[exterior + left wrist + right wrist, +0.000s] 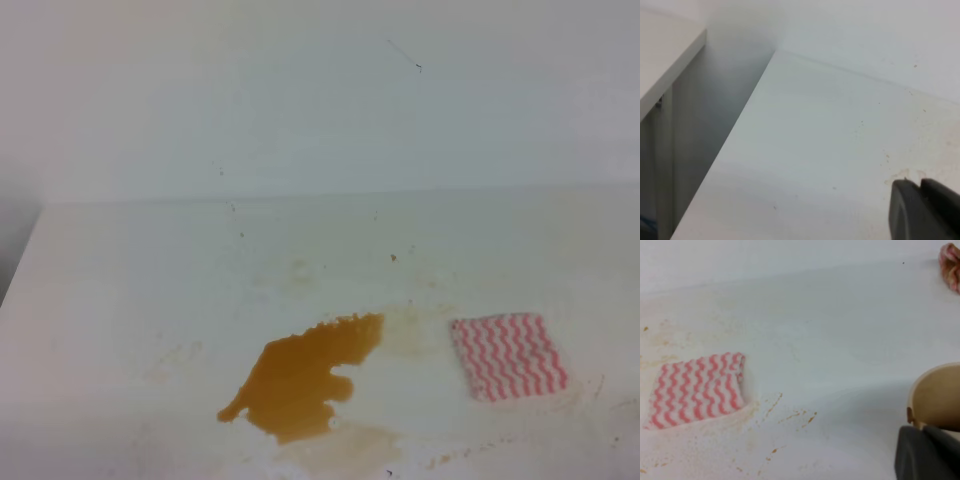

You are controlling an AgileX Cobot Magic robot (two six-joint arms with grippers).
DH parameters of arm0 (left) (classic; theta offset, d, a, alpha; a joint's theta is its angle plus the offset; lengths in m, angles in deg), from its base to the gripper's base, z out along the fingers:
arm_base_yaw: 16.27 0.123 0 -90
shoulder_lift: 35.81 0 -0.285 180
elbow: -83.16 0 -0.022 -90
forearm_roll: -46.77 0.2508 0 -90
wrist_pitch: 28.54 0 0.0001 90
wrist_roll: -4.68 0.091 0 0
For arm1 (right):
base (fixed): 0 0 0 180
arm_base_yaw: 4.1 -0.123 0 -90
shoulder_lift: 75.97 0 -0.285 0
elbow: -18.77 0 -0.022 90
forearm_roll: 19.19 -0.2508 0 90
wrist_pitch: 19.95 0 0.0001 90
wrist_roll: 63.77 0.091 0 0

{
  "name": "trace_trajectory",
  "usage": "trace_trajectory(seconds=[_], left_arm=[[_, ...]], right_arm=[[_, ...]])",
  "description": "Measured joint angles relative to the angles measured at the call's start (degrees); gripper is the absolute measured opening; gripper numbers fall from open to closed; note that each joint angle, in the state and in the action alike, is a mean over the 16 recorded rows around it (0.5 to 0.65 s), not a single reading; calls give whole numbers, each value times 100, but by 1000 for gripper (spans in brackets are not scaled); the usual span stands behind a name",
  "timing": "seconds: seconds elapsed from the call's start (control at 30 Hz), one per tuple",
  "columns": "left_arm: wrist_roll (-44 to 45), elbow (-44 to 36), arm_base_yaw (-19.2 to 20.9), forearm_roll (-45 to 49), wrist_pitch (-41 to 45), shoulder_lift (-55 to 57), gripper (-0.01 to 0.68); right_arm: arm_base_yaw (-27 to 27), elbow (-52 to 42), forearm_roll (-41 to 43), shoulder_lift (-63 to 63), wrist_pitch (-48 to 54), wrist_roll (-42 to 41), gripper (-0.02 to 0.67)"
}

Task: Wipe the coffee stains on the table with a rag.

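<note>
Only from the high view is the amber-brown coffee puddle (305,375) seen, stretched diagonally on the scuffed white table (120,300); the red-and-white zigzag rag (509,356) lies flat just right of it; beside the closed right gripper (926,452), a tan cup (935,397) and crumpled pink cloth (951,265) are shown by the right wrist view alone; the left gripper (925,210) cannot be judged.

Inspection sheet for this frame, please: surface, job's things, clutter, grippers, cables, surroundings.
Surface: white table, scuffed, with tan smears and dark specks.
Job's things: coffee stains, an amber puddle, unwiped; rag flat to its right, apart from it.
Clutter: tan cup and a crumpled pink cloth, right wrist view only.
Grippers: left gripper shows only a dark tip; right gripper shut, holding nothing seen.
Cables: a blue one, low at the left edge of the left wrist view.
Surroundings: white wall; a second white surface left of the table.
</note>
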Motion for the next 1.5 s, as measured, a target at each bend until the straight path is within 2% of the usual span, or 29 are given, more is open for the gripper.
trace_trajectory(seconds=[1.5], left_arm=[[0,0,0,0,0,0,0]], right_arm=[[0,0,0,0,0,-1,-2]])
